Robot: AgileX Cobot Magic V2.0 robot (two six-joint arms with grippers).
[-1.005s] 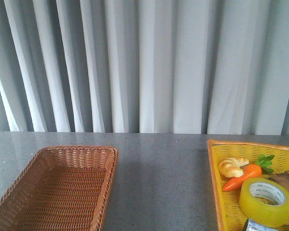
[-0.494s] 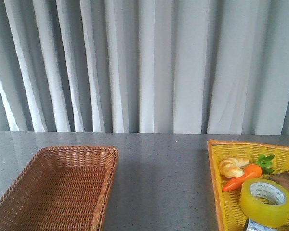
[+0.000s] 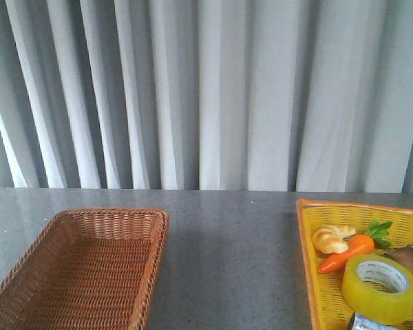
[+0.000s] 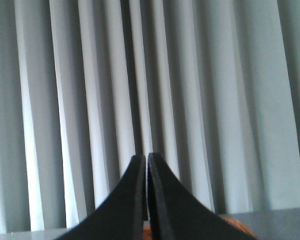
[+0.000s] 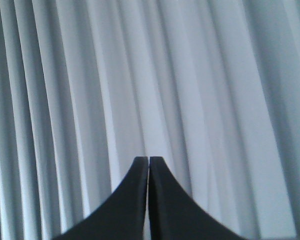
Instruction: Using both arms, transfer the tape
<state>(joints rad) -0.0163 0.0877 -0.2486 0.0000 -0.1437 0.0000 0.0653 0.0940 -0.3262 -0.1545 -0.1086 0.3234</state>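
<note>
The tape (image 3: 379,288), a yellow translucent roll with a white printed core, lies flat in the yellow basket (image 3: 310,275) at the front right of the table. Neither arm shows in the front view. In the left wrist view my left gripper (image 4: 146,156) is shut and empty, pointing at the curtain, with a bit of brown wicker below it. In the right wrist view my right gripper (image 5: 149,159) is shut and empty, also facing the curtain. The tape does not show in either wrist view.
A brown wicker basket (image 3: 89,227) with nothing in it stands at the front left. The yellow basket also holds a croissant (image 3: 332,238), a carrot (image 3: 347,253), a dark brown item (image 3: 404,256) and a silver can (image 3: 368,323). A grey curtain hangs behind the table.
</note>
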